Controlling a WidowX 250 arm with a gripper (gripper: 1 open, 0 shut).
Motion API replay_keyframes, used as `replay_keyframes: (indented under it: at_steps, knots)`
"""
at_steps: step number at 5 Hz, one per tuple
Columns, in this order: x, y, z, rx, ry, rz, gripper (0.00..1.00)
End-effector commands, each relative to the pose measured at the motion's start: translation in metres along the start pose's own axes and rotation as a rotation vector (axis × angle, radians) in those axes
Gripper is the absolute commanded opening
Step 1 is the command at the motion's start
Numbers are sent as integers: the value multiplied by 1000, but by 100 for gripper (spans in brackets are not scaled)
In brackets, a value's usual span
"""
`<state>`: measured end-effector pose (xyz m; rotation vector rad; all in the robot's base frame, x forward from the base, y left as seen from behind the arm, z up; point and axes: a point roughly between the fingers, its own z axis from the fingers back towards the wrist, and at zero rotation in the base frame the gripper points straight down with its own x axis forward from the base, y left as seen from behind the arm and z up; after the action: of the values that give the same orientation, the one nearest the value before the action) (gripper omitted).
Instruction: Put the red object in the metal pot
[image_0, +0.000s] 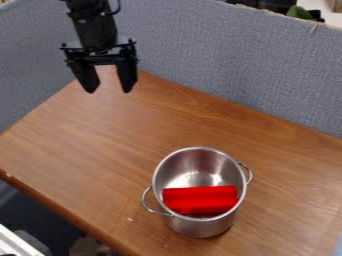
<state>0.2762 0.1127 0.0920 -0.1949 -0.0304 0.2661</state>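
The red object (201, 200) lies inside the metal pot (198, 163), across its near half, on the wooden table's front right part. The pot is shiny steel with a small loop handle on each side. My gripper (106, 81) hangs over the table's far left corner, well away from the pot, pointing down. Its two black fingers (87, 78) stand apart and open, and nothing is between them.
The wooden table (94, 150) is backed by a grey fabric partition (227, 70) along its far edge. The table's near-left edge (40, 200) drops off to the floor.
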Motion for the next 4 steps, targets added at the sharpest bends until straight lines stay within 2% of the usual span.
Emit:
replay_keyframes:
  at_steps: [1,2,3,4]
  knots:
    - [28,36,1,4,-41,34,100]
    - [43,46,-5,-4,-36,62,100]
    - [40,46,-23,-6,-30,123,100]
    - [33,21,-37,25,-18,185,100]
